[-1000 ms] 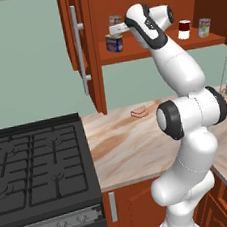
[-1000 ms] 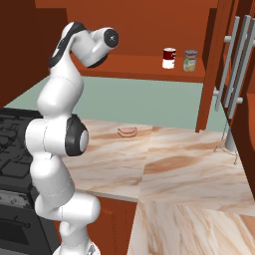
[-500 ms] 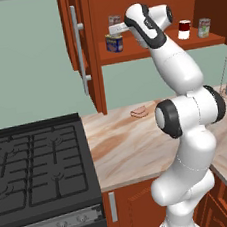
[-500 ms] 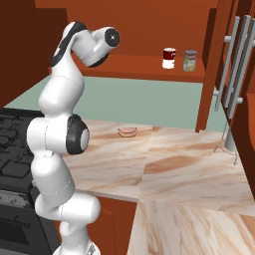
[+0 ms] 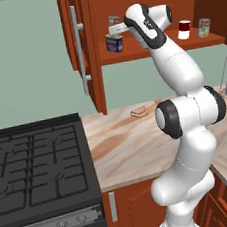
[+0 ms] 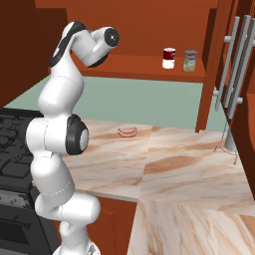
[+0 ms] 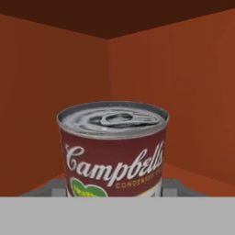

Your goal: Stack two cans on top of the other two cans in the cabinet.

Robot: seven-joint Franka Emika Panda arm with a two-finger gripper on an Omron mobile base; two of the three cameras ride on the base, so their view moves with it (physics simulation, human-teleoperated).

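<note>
On the left of the cabinet (image 5: 148, 51) shelf stands the squat blue-and-yellow can (image 5: 114, 44). Directly above it is a slim silver-topped can with a red and green label (image 5: 114, 20) (image 7: 114, 151), and my gripper (image 5: 115, 29) is shut on it. I cannot tell whether that can touches the blue one. Its pull-tab lid fills the hand view close up, with the cabinet's inner corner behind it. Further right on the shelf, the small red can with a white band (image 5: 184, 28) (image 6: 169, 58) stands beside the silver can with a green label (image 5: 203, 27) (image 6: 190, 60).
The cabinet's left door (image 5: 72, 45) hangs open with a long bar handle (image 5: 80, 49); the right door's handles (image 6: 234, 64) stand at the far right. Below lie a black stove (image 5: 36, 165) and a marble counter (image 5: 124, 144) with a small pinkish item (image 5: 139, 112) (image 6: 127, 131).
</note>
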